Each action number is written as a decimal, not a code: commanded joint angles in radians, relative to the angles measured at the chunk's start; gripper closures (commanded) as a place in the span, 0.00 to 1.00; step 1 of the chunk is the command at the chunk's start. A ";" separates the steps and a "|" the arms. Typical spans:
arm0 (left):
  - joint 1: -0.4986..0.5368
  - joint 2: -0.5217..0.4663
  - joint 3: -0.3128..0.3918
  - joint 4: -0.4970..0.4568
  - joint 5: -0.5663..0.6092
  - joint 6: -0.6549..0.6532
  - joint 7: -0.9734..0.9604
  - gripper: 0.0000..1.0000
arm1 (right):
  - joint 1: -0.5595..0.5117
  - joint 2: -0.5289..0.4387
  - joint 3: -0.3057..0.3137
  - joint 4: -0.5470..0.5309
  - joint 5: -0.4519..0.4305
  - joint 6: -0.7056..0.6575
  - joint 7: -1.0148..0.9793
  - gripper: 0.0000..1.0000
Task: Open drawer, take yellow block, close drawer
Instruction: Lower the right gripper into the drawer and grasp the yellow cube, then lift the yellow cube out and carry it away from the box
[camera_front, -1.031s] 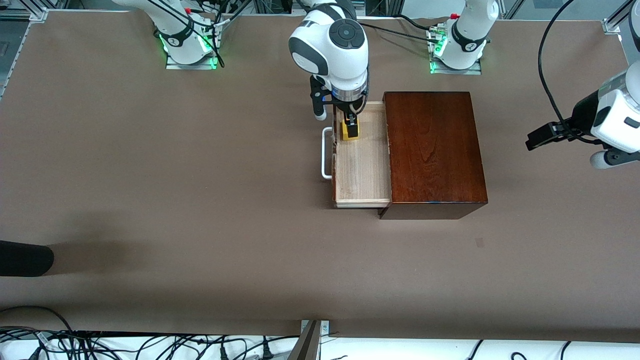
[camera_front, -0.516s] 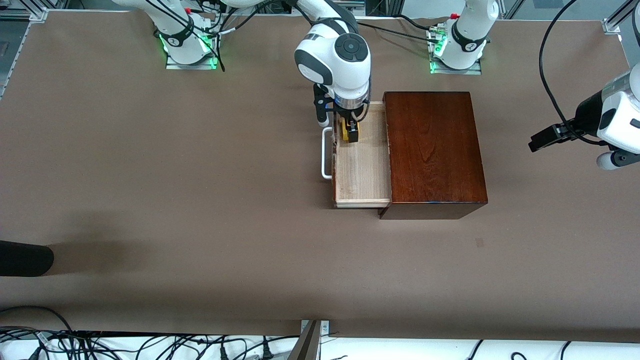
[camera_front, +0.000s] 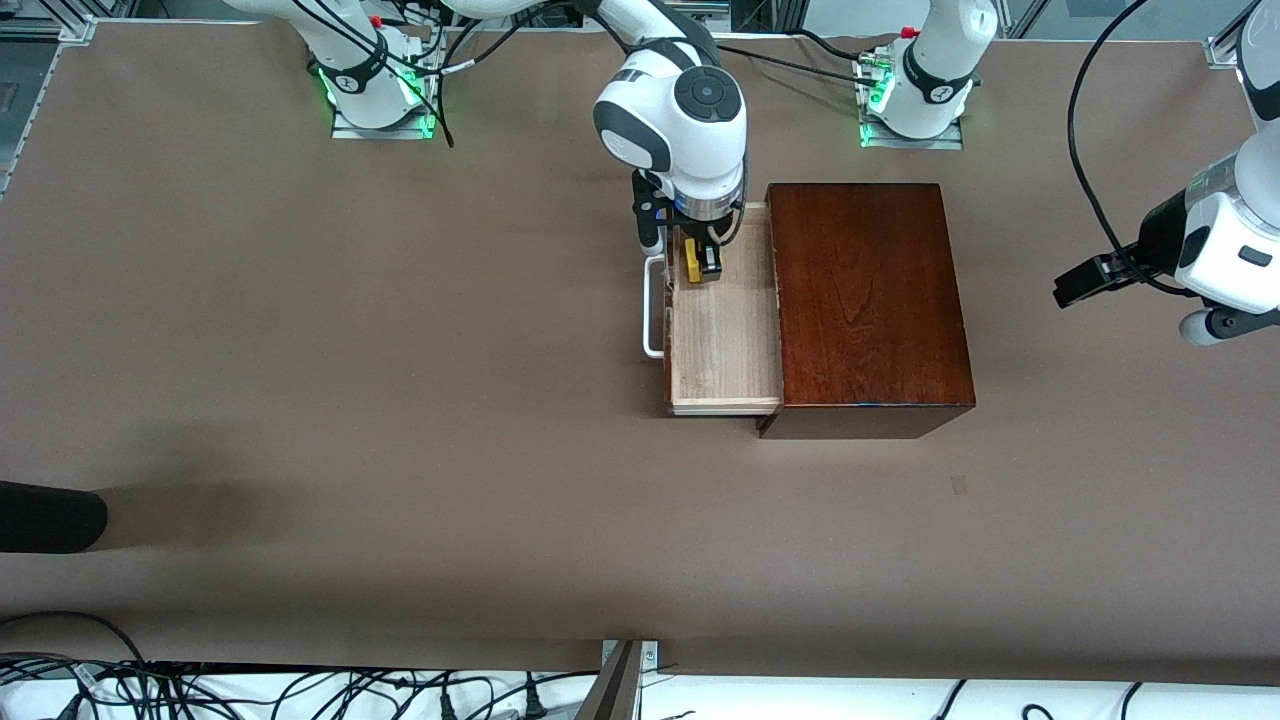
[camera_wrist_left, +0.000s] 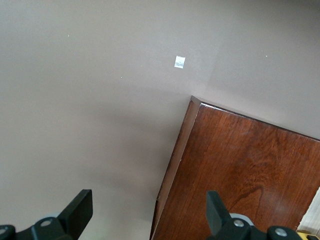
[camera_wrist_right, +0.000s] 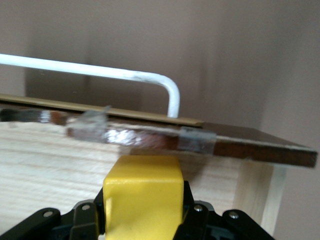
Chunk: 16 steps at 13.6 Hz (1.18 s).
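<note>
i've got the right gripper clamped on the yellow block down in the open drawer, ready to lift, while the left gripper, fingers apart, waits over the table at the box's three o'clock.

Even, bright overhead light leaves the brown counter matte with soft shadows, a broad dim patch low toward the right arm's end, a mild sheen on the glossy wooden box, and the right wrist view smeared by motion blur.
</note>
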 joint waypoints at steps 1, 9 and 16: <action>-0.015 -0.012 0.019 -0.011 -0.020 0.012 -0.007 0.00 | -0.009 -0.005 0.004 0.167 0.008 -0.182 0.014 1.00; -0.013 -0.012 0.022 -0.005 -0.045 0.042 -0.009 0.00 | -0.186 -0.134 -0.011 0.279 0.094 -0.523 -0.611 1.00; -0.013 -0.010 0.026 0.009 -0.051 0.042 -0.009 0.00 | -0.483 -0.190 -0.094 0.213 0.152 -0.534 -1.314 1.00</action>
